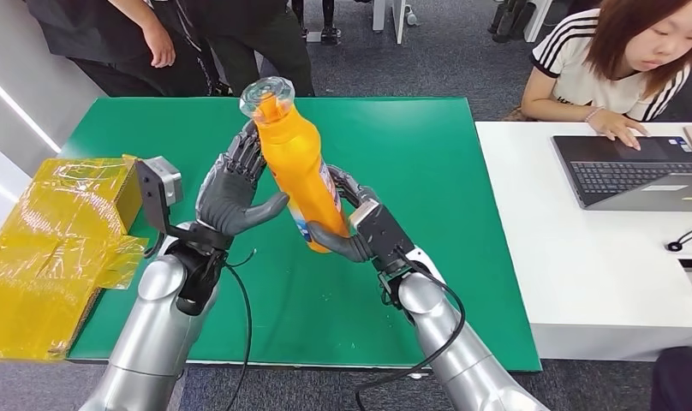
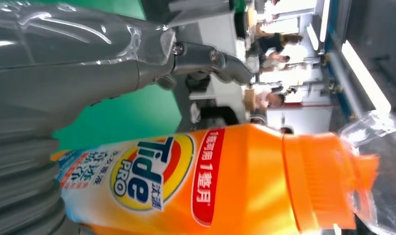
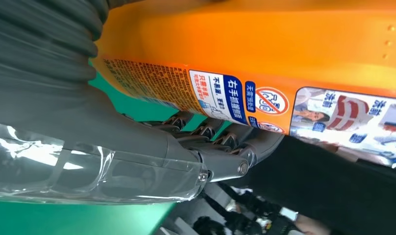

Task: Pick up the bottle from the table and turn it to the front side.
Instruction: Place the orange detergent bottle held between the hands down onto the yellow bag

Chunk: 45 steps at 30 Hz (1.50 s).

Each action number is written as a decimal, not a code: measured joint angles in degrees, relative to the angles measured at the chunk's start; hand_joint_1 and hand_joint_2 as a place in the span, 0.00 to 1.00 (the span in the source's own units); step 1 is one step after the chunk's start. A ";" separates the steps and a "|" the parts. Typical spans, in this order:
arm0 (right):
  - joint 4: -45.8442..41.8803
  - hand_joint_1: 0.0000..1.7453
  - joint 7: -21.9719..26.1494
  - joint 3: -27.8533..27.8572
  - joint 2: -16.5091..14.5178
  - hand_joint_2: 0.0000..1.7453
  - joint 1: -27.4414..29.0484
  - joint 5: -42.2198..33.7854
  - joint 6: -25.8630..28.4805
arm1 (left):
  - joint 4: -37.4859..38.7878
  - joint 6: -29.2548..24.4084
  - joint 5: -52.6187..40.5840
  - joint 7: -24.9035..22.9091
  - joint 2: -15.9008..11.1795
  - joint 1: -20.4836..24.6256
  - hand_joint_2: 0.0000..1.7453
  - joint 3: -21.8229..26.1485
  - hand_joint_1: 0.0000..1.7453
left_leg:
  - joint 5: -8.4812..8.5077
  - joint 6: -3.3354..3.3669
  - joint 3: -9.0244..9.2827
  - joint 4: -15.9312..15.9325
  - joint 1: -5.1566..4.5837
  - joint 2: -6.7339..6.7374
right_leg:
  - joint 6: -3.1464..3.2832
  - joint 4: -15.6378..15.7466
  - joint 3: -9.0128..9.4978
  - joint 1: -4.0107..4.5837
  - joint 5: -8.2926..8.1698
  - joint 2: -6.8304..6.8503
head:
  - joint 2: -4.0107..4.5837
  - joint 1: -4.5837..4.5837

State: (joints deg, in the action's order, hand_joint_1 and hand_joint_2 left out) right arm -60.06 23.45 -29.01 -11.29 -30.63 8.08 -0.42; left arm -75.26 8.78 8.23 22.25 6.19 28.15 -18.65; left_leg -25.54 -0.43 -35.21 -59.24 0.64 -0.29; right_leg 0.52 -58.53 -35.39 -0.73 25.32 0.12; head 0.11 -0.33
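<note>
An orange Tide detergent bottle (image 1: pixel 304 171) with a clear cap (image 1: pixel 267 92) is tilted in the air over the green table (image 1: pixel 428 154), cap leaning up and left. My right hand (image 1: pixel 364 227) grips its lower end, fingers wrapped around the body. In the right wrist view the bottle's back label (image 3: pixel 245 93) lies against the right hand (image 3: pixel 88 147). My left hand (image 1: pixel 231 188) is spread beside the bottle's left side, thumb pointing at it. In the left wrist view the Tide logo (image 2: pixel 152 174) faces the left hand (image 2: pixel 63 73), and the thumb stands off the bottle.
A yellow taped box (image 1: pixel 51 248) sits at the table's left edge. To the right stands a white table (image 1: pixel 582 282) with a laptop (image 1: pixel 634 171) and a seated person (image 1: pixel 617 60). Other people (image 1: pixel 180 43) stand along the far edge.
</note>
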 joint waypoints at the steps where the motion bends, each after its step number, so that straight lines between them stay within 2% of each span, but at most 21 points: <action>1: 0.29 1.00 -0.04 -0.32 -0.03 1.00 -0.40 0.17 0.22 | 0.69 -0.18 -0.32 0.03 -0.14 0.66 1.00 0.01 0.00 | 0.00 0.00 0.00 0.00 0.00 0.00 | 0.00 0.00 0.00 0.00 0.00 0.00 | 0.00 0.00; 4: 1.05 1.00 -0.55 -0.77 0.16 1.00 -1.13 0.71 0.73 | 2.47 -0.53 -1.79 0.06 -1.24 1.98 1.00 0.22 0.00 | 0.00 0.00 0.00 0.00 0.00 0.01 | 0.00 -0.01 -0.01 0.00 0.00 -0.04 | 0.00 0.01; 9: 2.15 1.00 -1.87 -0.82 1.87 1.00 -1.35 1.74 1.24 | 4.71 1.17 -3.05 -0.03 -4.66 3.52 1.00 0.78 0.00 | -0.01 0.00 0.00 0.00 0.00 0.02 | 0.00 0.00 -0.03 0.00 0.00 -0.05 | 0.00 0.00; 13: 2.71 1.00 -2.36 -0.94 2.60 1.00 -1.33 2.55 1.46 | 5.71 2.23 -2.85 -0.35 -5.97 4.20 1.00 0.94 0.00 | -0.01 0.00 -0.01 0.00 0.00 0.02 | 0.00 0.00 -0.04 0.00 0.00 -0.06 | 0.00 0.01; 20: 5.09 1.00 -3.95 -1.38 5.11 1.00 0.51 5.70 3.52 | 8.69 12.27 5.94 -3.95 -7.57 6.91 1.00 0.92 0.00 | -0.01 0.00 -0.02 -0.01 -0.01 0.01 | -0.01 0.02 -0.04 0.00 -0.01 -0.03 | 0.00 0.02; 23: 6.04 1.00 -3.72 -1.20 6.06 1.00 1.63 6.42 4.56 | 9.14 15.35 12.75 -6.32 -7.67 7.88 1.00 0.88 0.00 | -0.01 0.00 -0.01 -0.01 -0.02 0.03 | -0.02 0.02 -0.04 -0.01 -0.02 -0.05 | 0.00 0.01; 27: 6.35 1.00 -3.57 -0.51 6.81 1.00 2.37 6.56 5.44 | 7.74 16.84 17.92 -8.21 -7.51 7.20 1.00 0.34 0.00 | -0.02 0.00 -0.01 -0.01 -0.02 0.03 | -0.02 0.03 -0.05 -0.01 -0.01 -0.06 | 0.00 0.01; 31: 6.15 1.00 -3.18 0.12 6.90 1.00 2.48 6.69 5.82 | 6.44 16.71 17.89 -8.39 -6.56 5.78 1.00 -1.21 0.00 | -0.02 0.00 -0.02 -0.01 -0.01 0.02 | -0.02 0.04 -0.05 -0.01 -0.01 -0.06 | 0.00 0.01; 39: 5.39 1.00 -3.51 0.22 6.90 1.00 2.48 7.25 6.13 | 6.37 15.66 17.37 -7.58 -5.14 5.66 1.00 -2.58 0.00 | -0.01 0.00 0.00 -0.01 -0.01 0.04 | -0.02 0.02 -0.05 -0.01 -0.02 -0.07 | 0.00 0.01; 45: 0.42 1.00 -3.09 0.18 6.82 1.00 2.49 9.46 7.01 | 8.49 9.76 11.94 -4.01 -4.09 7.39 1.00 -3.05 0.00 | -0.01 0.00 -0.01 -0.01 -0.01 0.05 | -0.02 0.02 -0.05 -0.01 -0.02 -0.09 | 0.00 0.01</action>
State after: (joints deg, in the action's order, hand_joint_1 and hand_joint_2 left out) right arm -59.64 20.36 -28.83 -4.48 -28.14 17.53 6.59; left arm -66.77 18.54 20.17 18.24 2.10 35.54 -21.70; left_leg -25.55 -0.43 -35.22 -59.25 0.63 -0.23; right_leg 0.50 -58.51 -35.44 -0.74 25.30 0.03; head 0.11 -0.32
